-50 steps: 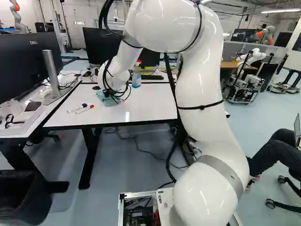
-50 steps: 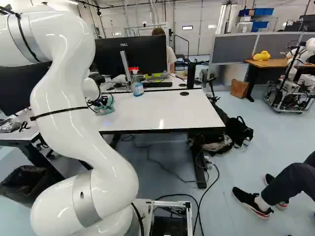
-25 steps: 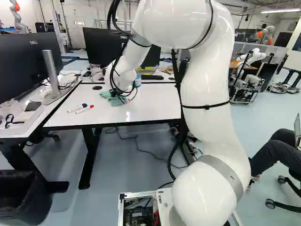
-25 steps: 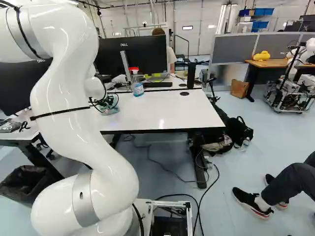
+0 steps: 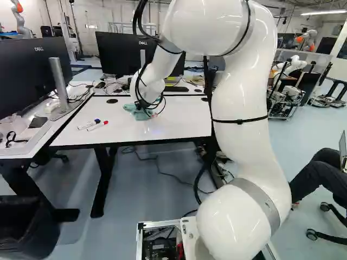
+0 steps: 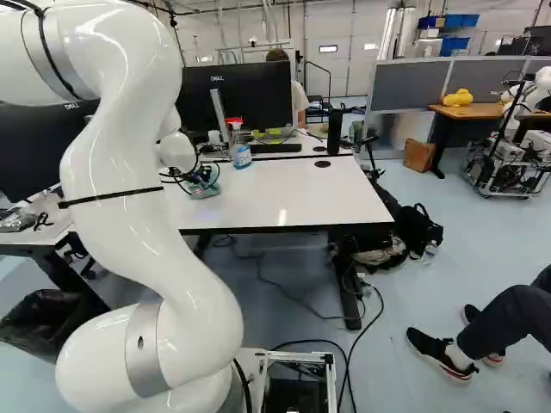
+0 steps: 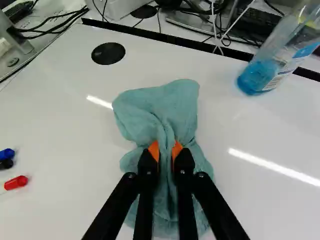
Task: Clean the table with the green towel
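Clamped by the jaws from two sides: the green towel [image 7: 160,107], bunched up between orange pads [image 7: 154,150], with loose folds spread ahead of the jaws and beneath them. Resting on the white worktop [image 7: 55,105], right under the jaws. Seen in full detail of folds only in the wrist view; in both base views, just a small patch of green below the wrist cables [image 5: 150,111].

To the arm's left of the jaws, well apart from the towel: a blue-capped marker [image 5: 85,125] and a red-capped marker [image 5: 97,126], side by side. Shown along their length in the left base view, reduced to little more than caps in the wrist view, out of sight in the right base view.

Ahead of the jaws and to the arm's right, near the worktop's back edge: a clear bottle with blue liquid [image 6: 240,153]. Topped with red in the right base view, cut off higher up in the wrist view. Ahead and to the arm's left, apart from the towel: a round black disc [image 7: 108,53] set in the worktop. Farther ahead, past the back edge: a black monitor [image 6: 228,99] and a dark keyboard [image 6: 275,148].

Raised high from the base joint, bent over at the top, then slanting down and forward through the white forearm [image 5: 157,70] to the jaws, low over the worktop.
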### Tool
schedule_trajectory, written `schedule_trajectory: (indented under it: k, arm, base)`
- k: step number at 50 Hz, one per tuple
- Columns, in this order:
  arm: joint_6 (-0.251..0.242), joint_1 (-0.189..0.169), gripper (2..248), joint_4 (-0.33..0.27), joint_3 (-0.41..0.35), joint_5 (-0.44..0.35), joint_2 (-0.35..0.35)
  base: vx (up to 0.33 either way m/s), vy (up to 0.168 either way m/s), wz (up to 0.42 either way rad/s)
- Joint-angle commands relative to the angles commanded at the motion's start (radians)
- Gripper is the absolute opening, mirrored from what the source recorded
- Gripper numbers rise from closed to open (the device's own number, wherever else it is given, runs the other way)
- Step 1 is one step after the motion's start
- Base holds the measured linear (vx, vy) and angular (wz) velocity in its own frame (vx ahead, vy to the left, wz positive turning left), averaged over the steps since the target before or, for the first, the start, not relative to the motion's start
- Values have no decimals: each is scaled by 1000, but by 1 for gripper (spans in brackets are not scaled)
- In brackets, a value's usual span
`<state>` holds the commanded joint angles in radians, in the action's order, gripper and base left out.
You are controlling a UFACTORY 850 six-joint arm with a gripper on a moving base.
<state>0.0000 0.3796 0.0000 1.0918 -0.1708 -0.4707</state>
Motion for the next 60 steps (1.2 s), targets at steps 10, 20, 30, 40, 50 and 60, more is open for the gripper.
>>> schedule_trajectory:
  k: [10, 20, 30, 40, 50, 60]
  arm:
    - [0, -27, 48, 0, 23, 0, -17]
    - [0, -42, 48, 0, 68, 0, -51]
    - [0, -49, 48, 0, 122, 0, -92]
    - [0, -44, 48, 0, 177, 0, -132]
    - [0, -23, 48, 0, 200, 0, -149]
    - [0, 1, 48, 0, 221, 0, -164]
  base:
    - [0, 0, 0]
    - [0, 0, 0]
    - [0, 0, 0]
    - [0, 0, 0]
    - [0, 0, 0]
    - [0, 0, 0]
